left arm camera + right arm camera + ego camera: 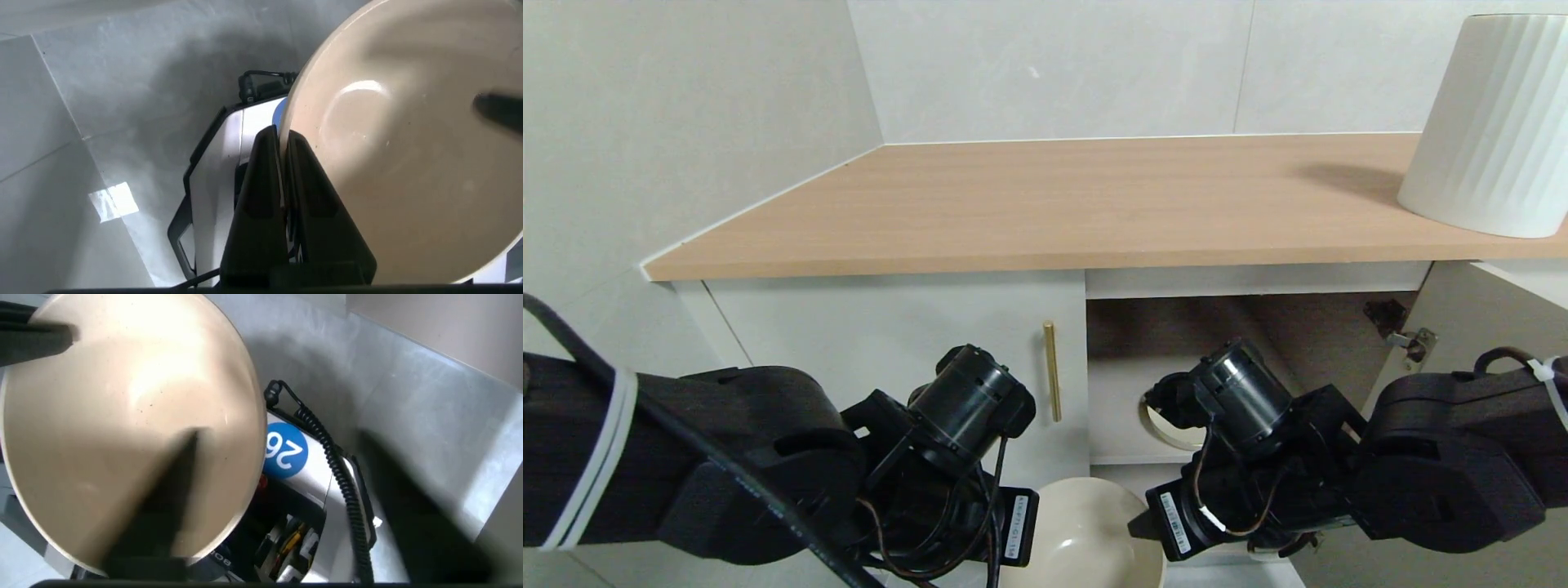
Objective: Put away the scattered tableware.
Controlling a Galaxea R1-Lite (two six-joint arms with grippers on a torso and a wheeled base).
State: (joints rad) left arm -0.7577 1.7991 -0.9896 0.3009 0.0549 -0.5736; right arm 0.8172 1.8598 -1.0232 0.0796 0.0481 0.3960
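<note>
A cream bowl [1086, 531] hangs low in front of the cabinet, between my two wrists. In the left wrist view my left gripper [284, 143] is shut on the rim of the bowl [409, 163], one finger inside and one outside. My right gripper [278, 441] is open and straddles the opposite rim of the bowl [122, 416]. One of its fingers [163, 506] lies over the bowl's inside and the other stands outside, apart from it. A second pale round dish [1168, 429] shows inside the open cabinet, partly hidden behind my right wrist.
The wooden countertop [1054, 204] is above, with a tall white ribbed vessel [1494, 122] at its right end. The left cabinet door [890, 343] with a brass handle [1052, 371] is closed. The right door [1462, 327] stands open. Grey floor lies below.
</note>
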